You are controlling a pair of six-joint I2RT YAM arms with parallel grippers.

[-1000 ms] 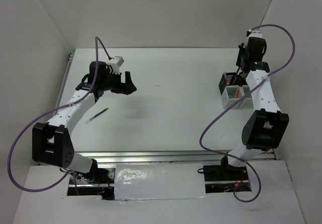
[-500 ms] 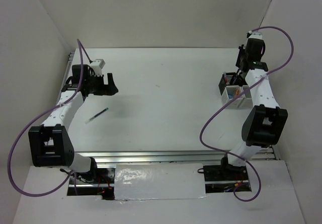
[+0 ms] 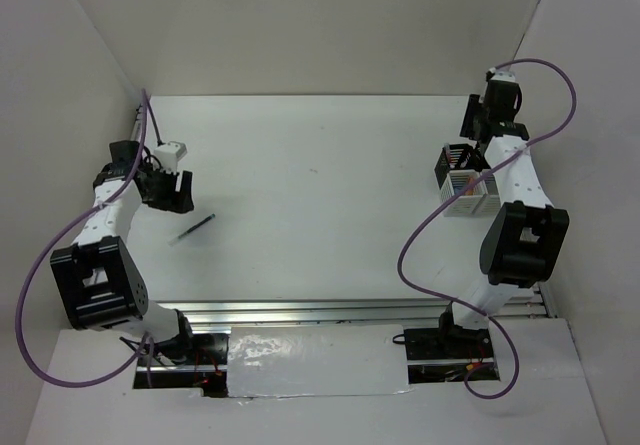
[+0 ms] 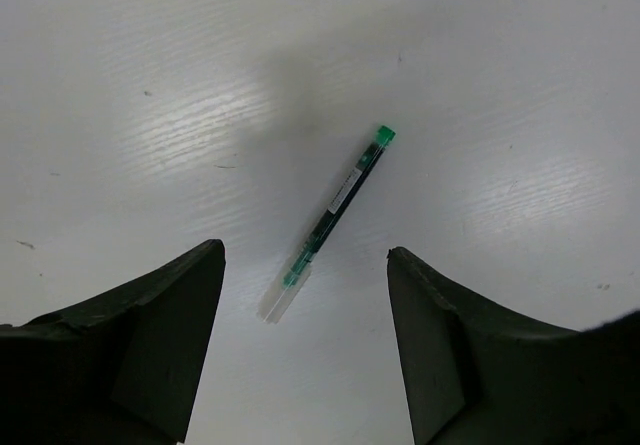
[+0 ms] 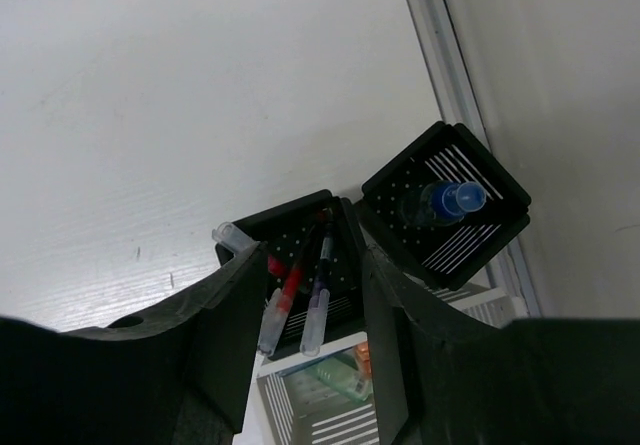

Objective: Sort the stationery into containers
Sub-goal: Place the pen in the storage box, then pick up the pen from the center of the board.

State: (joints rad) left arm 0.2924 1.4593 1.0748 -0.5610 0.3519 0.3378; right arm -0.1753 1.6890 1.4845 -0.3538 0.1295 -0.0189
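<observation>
- My left jaws hang released over the slanted pen [image 4: 335, 200]; I risk flicking it aside.
- My right jaws, released above the black bin [image 5: 285, 211], may snag its pens [image 5: 290, 283].

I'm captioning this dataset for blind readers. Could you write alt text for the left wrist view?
A thin dark pen with a green cap lies diagonally on the white table, alone, framed between the two dark fingers of the open left gripper, which hovers over it without touching.
</observation>
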